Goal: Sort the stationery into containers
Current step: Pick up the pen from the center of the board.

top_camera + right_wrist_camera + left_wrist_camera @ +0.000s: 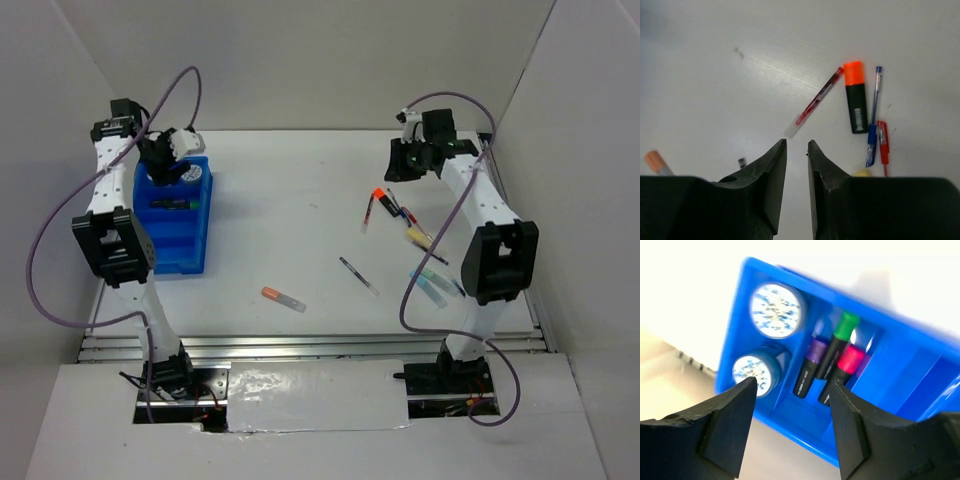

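White table (290,220), white walls (300,60), blue tray (186,262) at left

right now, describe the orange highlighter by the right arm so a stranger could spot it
Go to the right side of the white table, by the right gripper. There, the orange highlighter lies between a red pen and a blue pen. Unlike them, it is stubby: black body, bright orange cap.
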Robot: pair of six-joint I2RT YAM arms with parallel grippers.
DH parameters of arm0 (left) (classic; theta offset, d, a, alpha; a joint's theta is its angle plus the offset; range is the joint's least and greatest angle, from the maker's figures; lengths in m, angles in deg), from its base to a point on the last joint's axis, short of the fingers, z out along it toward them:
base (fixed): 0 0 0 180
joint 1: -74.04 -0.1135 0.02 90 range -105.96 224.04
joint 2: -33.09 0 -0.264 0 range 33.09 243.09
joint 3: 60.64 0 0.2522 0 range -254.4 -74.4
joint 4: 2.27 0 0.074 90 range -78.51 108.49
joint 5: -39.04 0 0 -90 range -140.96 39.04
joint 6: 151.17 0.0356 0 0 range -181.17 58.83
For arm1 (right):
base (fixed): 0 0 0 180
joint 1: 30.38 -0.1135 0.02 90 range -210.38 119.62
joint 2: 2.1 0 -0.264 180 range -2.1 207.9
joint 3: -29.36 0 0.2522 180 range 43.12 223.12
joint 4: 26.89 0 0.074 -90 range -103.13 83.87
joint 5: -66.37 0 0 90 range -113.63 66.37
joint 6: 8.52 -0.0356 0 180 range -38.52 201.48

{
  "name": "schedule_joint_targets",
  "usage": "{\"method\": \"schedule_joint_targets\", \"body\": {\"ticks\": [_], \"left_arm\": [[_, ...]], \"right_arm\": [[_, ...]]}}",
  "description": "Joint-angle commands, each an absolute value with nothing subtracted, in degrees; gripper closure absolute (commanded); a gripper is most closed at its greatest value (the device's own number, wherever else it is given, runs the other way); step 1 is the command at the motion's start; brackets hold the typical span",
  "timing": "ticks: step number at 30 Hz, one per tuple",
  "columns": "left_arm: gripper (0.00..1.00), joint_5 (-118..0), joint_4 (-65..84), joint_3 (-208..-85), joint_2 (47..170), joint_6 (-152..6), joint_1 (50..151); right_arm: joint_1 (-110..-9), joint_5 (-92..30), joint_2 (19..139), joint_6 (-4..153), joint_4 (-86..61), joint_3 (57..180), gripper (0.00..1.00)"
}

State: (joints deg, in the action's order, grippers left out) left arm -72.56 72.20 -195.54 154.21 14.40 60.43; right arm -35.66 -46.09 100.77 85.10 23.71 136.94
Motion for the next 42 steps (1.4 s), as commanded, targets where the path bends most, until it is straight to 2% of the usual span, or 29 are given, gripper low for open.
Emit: {"method": "schedule_joint_targets", "body": {"ticks": [1, 6, 10, 21, 40, 42], "left_arm": [[0.29, -85.29, 62.50, -193.15, 142.20, -4.88, 58.84], [0.22, -94.80, 54.92, -182.54, 132.25, -22.72, 59.54], [0.20, -100.60, 51.48, -176.89, 125.74, -28.29, 61.12], [0.19, -101.85, 50.78, -167.13, 119.31, -26.81, 63.32], [0.17, -100.88, 52.71, -167.92, 118.87, -24.08, 63.23], [0.18, -100.88, 52.89, -167.48, 118.61, -23.82, 63.23]], "right_arm": [[-36.71, -38.49, 107.40, 88.33, 30.70, 144.18, 0.72], [-38.47, -33.67, 119.61, 88.42, 34.58, 155.43, 0.68], [-38.91, -30.06, 126.73, 89.83, 37.92, 162.46, 0.64], [-39.26, -27.33, 130.79, 93.08, 37.40, 161.07, 0.59], [-40.84, -26.62, 138.09, 95.72, 40.92, 165.11, 0.60], [-41.02, -26.71, 137.83, 95.81, 40.92, 164.42, 0.63]]}}
